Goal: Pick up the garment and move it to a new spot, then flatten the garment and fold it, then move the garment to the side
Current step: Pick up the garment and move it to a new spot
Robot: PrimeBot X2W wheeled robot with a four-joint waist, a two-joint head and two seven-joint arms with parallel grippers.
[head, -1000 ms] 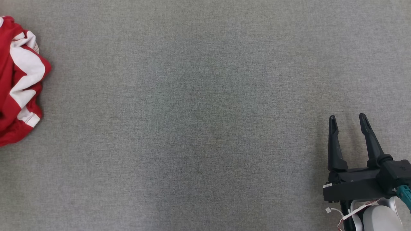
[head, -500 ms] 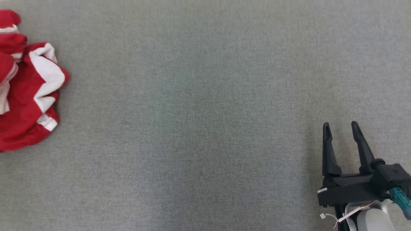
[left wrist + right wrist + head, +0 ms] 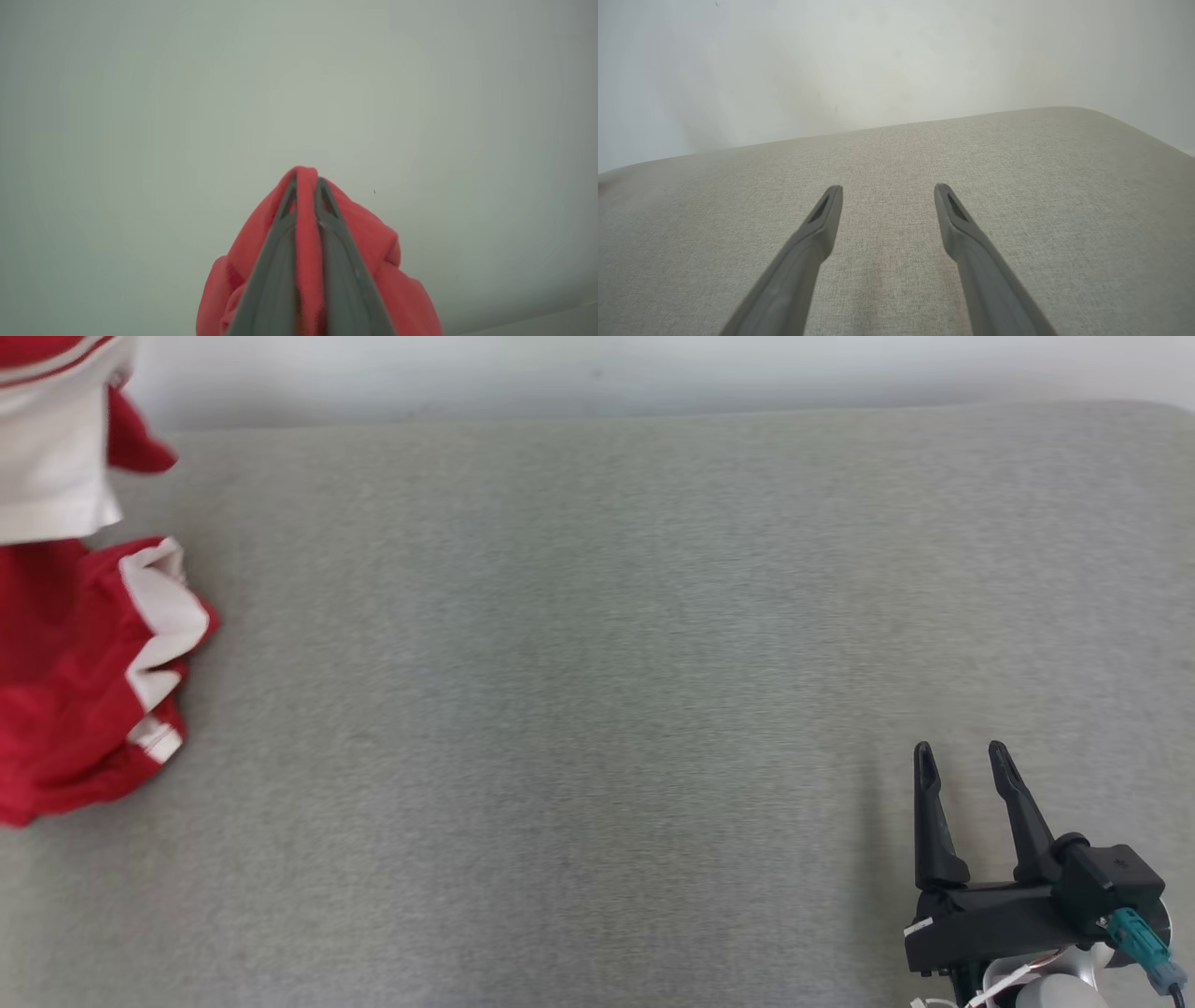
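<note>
The red and white garment (image 3: 75,644) hangs at the far left of the head view, its upper part lifted off the grey surface and its lower folds still touching it. In the left wrist view my left gripper (image 3: 306,179) is shut on a fold of the garment (image 3: 364,242), with red cloth pinched between the fingers and bunched around them. My right gripper (image 3: 962,756) stands open at the lower right of the head view, well away from the garment. The right wrist view has the right gripper (image 3: 887,191) with nothing between its fingers.
The grey fabric surface (image 3: 597,709) spreads wide between garment and right gripper. Its far edge meets a pale wall (image 3: 597,373) at the top of the head view. The surface's rounded right corner (image 3: 1111,121) shows in the right wrist view.
The garment has risen and stretched upward at the left, taken hold of by the left gripper. The head camera has tilted up, bringing the wall into view. The right gripper stays open.
</note>
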